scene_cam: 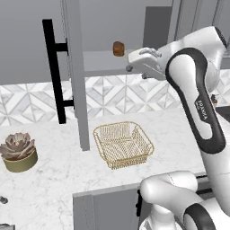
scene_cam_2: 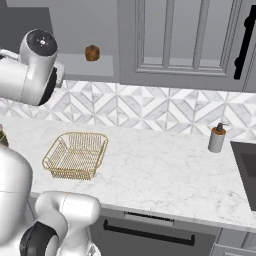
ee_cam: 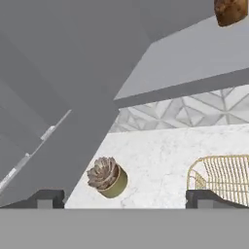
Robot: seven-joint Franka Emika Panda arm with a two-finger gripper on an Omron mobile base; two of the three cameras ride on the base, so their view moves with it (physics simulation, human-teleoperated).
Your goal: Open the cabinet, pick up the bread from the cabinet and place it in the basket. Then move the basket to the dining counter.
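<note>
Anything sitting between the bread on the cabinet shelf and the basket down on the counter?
No. In the right base view only bare shelf edge and patterned tile wall separate the bread from the basket.

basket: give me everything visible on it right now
The basket is a square, gold-tan wire mesh tray with flared sides and a thicker rim. It sits upright and empty on the marble worktop, in front of the patterned tile backsplash and just right of the open cabinet door. Nothing touches it but the worktop. The bread sits above it on the cabinet shelf; the succulent pot stands well to its left.
</note>
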